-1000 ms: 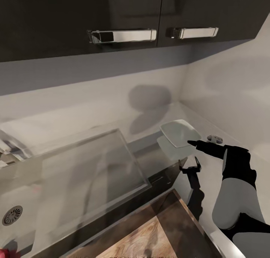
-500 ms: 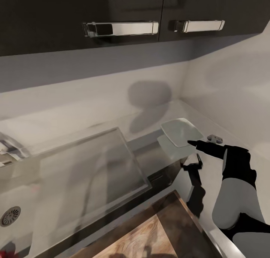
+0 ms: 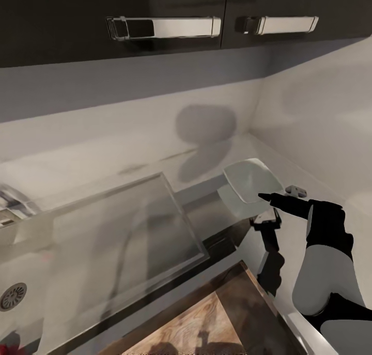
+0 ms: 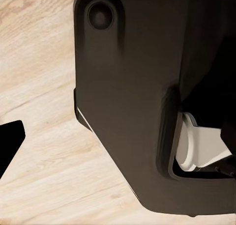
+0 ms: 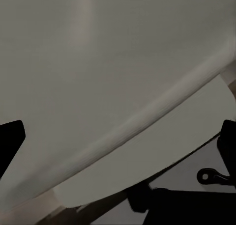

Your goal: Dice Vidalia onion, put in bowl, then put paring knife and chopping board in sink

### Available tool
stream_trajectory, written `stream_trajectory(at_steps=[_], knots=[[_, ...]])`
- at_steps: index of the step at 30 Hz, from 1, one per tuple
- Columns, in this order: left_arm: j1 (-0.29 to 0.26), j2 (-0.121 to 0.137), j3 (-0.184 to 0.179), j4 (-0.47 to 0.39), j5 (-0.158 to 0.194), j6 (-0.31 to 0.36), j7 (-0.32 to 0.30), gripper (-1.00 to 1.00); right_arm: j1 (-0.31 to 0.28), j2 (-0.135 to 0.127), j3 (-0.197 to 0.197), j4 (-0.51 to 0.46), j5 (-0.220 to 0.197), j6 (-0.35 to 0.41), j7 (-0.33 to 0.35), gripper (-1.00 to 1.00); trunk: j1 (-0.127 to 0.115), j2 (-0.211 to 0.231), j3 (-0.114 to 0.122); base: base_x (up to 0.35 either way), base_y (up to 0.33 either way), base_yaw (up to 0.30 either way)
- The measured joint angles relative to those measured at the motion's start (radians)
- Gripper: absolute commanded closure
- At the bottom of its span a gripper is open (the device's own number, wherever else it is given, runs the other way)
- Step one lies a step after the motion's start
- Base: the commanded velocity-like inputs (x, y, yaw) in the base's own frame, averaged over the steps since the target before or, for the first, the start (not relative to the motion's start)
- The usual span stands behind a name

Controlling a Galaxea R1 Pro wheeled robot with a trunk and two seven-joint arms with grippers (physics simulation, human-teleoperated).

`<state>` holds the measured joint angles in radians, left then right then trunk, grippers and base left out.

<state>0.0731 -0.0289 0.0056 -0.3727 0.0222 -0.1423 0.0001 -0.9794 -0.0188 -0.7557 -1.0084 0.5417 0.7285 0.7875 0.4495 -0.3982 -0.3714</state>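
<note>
The white bowl [image 3: 249,182] stands on the grey countertop [image 3: 129,158] near the corner of the walls. My right gripper [image 3: 268,199] reaches in from the right and is at the bowl's near edge. In the right wrist view the gripper [image 5: 118,136] is open, one dark fingertip [image 5: 11,136] at each side, with the bowl [image 5: 98,72] close in front. The sink's drainboard [image 3: 119,231] and drain [image 3: 12,296] lie at the left. The onion, paring knife and chopping board are out of view. My left gripper [image 4: 118,141] hangs open over the wooden floor [image 4: 39,63].
Dark upper cabinets [image 3: 62,14] with chrome handles [image 3: 163,27] hang above the counter. Under my right gripper a dark forked shape [image 3: 266,228] shows on the glossy counter. A small red patch [image 3: 13,349] sits at the bottom left corner; I cannot tell what it is.
The whole picture has shifted, so the camera has moved: cabinets and bowl sit higher now. The dark forked shape has drawn closer to my right gripper. The right arm keeps its place in the picture.
</note>
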Motion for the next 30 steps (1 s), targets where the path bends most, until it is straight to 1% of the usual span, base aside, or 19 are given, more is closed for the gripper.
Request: stream_trajectory(at_steps=[13,14,20,25,30], knots=[[0.000,0.000,0.000,0.000,0.000,0.000,0.000,-1.00,0.000,0.000,0.000,0.000,0.000,0.000,0.000,-1.00,0.000,0.000,-0.021,0.000,0.000,0.000],[0.000,0.000,0.000,0.000,0.000,0.000,0.000,-1.00,0.000,0.000,0.000,0.000,0.000,0.000,0.000,1.00,0.000,0.000,-0.022,0.000,0.000,0.000],[0.000,0.000,0.000,0.000,0.000,0.000,0.000,-1.00,-0.001,0.000,-0.001,-0.001,-0.009,0.000,0.001,1.00,0.000,0.000,-0.024,0.000,0.000,0.000],[0.000,0.000,0.000,0.000,0.000,0.000,0.000,-1.00,0.000,0.000,-0.001,0.000,-0.001,0.001,0.001,1.00,0.000,0.000,-0.024,0.000,0.000,0.000],[0.000,0.000,0.000,0.000,0.000,-0.001,0.000,-1.00,0.000,0.000,-0.003,0.000,-0.002,0.001,0.001,1.00,0.000,0.000,-0.022,0.000,0.000,-0.019]])
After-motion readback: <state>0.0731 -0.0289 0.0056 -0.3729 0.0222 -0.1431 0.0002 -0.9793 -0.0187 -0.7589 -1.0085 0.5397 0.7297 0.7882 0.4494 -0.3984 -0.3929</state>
